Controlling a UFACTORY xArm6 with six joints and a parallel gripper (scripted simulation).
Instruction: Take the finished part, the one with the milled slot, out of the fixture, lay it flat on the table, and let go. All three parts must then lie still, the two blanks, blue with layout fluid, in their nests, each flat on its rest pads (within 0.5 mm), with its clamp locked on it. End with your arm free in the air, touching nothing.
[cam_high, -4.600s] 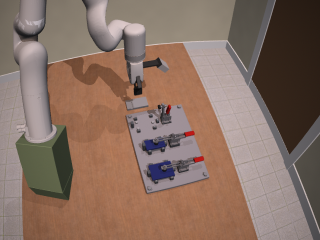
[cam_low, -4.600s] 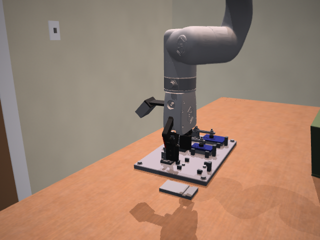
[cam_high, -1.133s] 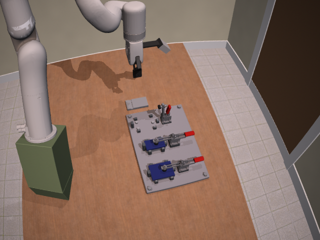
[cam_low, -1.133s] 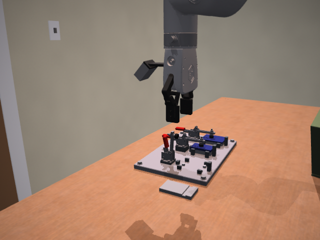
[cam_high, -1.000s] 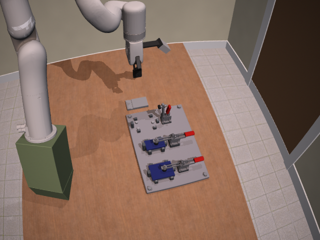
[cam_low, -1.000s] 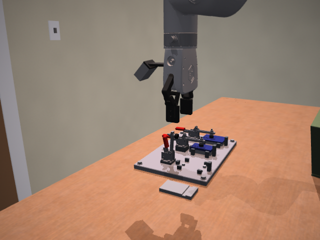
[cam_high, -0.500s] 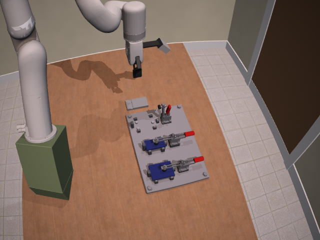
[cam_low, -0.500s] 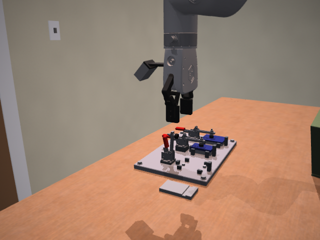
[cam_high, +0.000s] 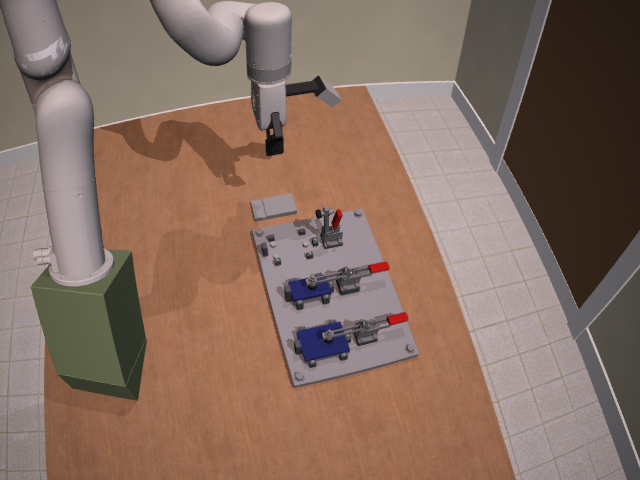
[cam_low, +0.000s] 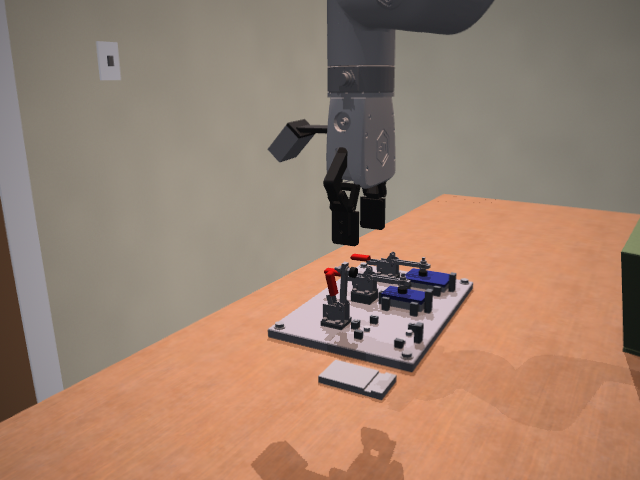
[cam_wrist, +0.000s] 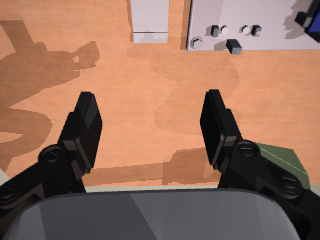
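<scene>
The claw (cam_high: 274, 144) (cam_low: 358, 225) (cam_wrist: 151, 106) hangs spread and unloaded above the desk (cam_high: 206, 403) (cam_low: 206, 413) (cam_wrist: 125, 75); hold it motionless there. The slotted part (cam_high: 273, 206) (cam_low: 356, 378) (cam_wrist: 150, 20) lies just beside the fixture plate (cam_high: 341, 304) (cam_low: 305, 325) (cam_wrist: 280, 42), seemingly flat. Both blue blanks look clamped, though pad contact is hard to judge.

The tool (cam_high: 274, 144) (cam_low: 358, 219) (cam_wrist: 151, 106) has risen well above the finished part (cam_high: 273, 206) (cam_low: 357, 379) (cam_wrist: 149, 21), farther from it.
</scene>
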